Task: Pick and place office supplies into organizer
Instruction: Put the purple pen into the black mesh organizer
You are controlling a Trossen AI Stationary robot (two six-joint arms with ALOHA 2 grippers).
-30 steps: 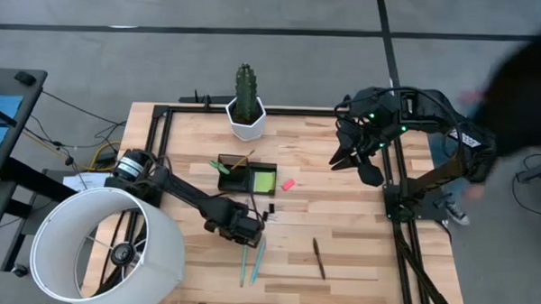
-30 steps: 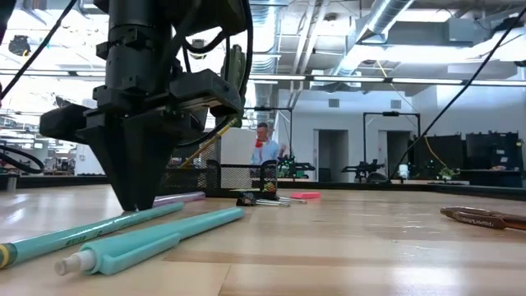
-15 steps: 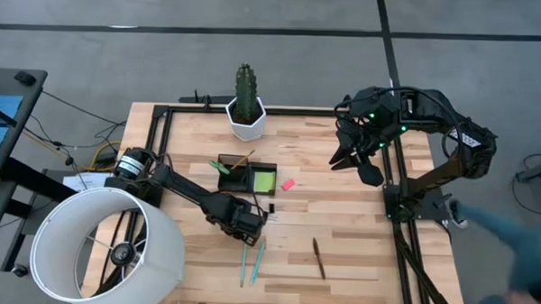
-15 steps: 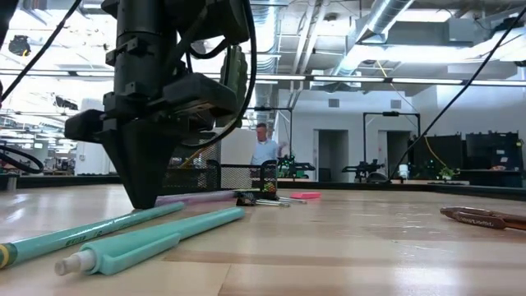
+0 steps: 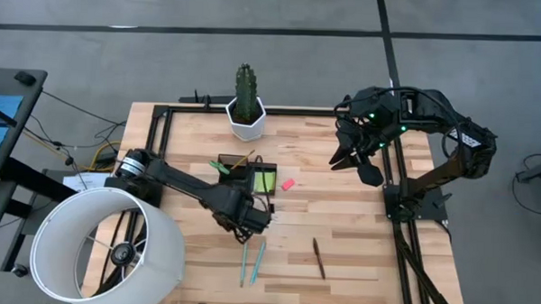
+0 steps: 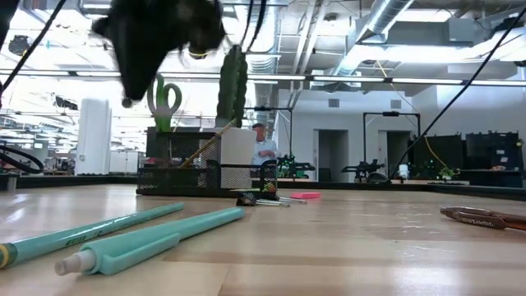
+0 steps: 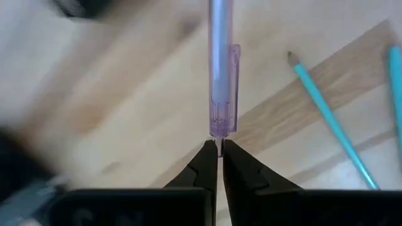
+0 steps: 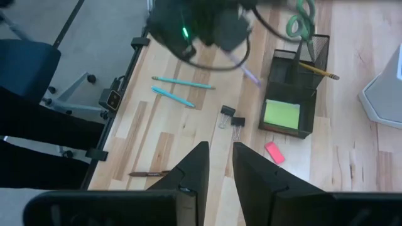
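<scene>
Your left hand [image 5: 250, 219] sits lifted above the counter [image 5: 357, 245] near its middle, pinched shut on the tip of a purple pen [image 7: 222, 75], which juts straight out from between the fingertips [image 7: 204, 164]. Below it on the counter lie a teal pencil and a teal pen, side by side and apart from the hand. Just beyond the hand stands the organizer [image 5: 248, 176], a black tray holding green scissors [image 6: 167, 100], a yellow pencil [image 8: 317, 69] and a lime sticky pad [image 5: 264, 181]. Two black binder clips [image 8: 232, 119] rest on the wood just beside the tray, and a pink eraser [image 5: 286, 183] lies near its right side. A cactus pot [image 5: 246, 115] stands at the far edge. Further right, a dark pen [image 5: 319, 257] lies alone toward the near edge. Your right hand [image 5: 350, 158] hangs over the far right corner, well apart from everything, its fingers narrowly parted and empty.
</scene>
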